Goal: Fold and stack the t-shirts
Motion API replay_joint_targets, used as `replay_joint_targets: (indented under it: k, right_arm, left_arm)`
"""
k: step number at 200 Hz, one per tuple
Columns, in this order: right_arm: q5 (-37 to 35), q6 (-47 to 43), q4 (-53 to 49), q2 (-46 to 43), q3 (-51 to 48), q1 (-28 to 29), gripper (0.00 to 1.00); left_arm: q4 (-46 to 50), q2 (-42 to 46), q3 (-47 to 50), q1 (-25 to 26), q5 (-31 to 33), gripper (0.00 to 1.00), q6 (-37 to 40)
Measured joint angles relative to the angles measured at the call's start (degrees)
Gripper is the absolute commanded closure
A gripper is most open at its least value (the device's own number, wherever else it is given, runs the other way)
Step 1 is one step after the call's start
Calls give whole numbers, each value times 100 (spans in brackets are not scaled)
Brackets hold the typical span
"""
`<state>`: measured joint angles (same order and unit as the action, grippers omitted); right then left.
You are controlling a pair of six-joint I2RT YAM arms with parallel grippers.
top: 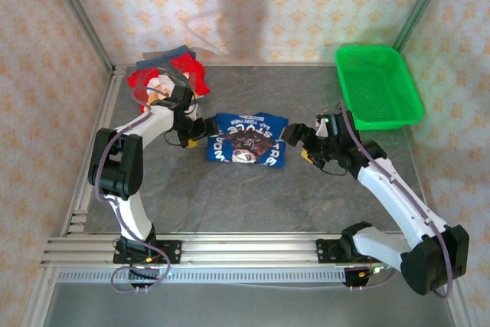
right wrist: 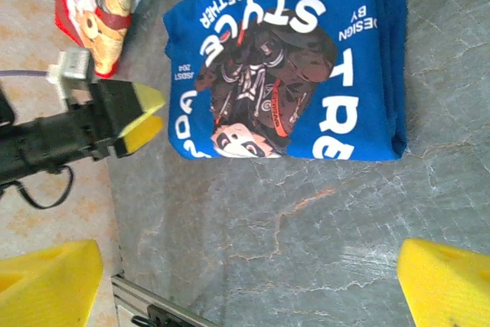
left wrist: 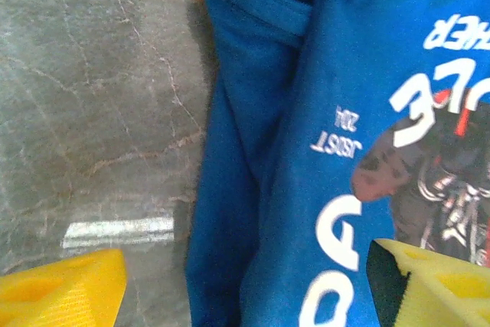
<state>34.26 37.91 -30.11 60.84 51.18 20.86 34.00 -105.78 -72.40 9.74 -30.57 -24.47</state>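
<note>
My left gripper (top: 204, 128) and right gripper (top: 294, 136) are both released, wide open, with the folded royal-blue t-shirt (top: 246, 140) sitting right between them.

1. Blue t-shirt (top: 246, 140): royal blue; white lettering; dark graphic with red accents.
2. Red t-shirt (top: 164, 82): red, tan-and-white teddy-bear print.
3. Basket (top: 379, 86): bright green mesh.
4. Table (top: 230, 197): grey, pale veining.
5. Walls (top: 306, 5): cream, repeating orange floral motif.
6. Gripper fingers (right wrist: 448, 285): yellow.
</note>
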Motion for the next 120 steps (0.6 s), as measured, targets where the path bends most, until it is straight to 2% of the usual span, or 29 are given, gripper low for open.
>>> replay_joint_targets:
  k: [40,79,102,120]
  right_arm:
    - [-4,125,48,-192,-149,0,2]
    - [-20,122,42,-225,-160,0,1]
    - [-28,98,2,-245,-160,0,1]
    - [-42,81,-74,-302,-144,0,1]
  left_arm:
    - [-164,-544,-332,260,105,18,13]
    - [-127,-1169,-1119,675,254,23,24]
    - [160,-1438,-1519,866,540,30,59]
    - [334,-1541,-1650,901,739,43,39]
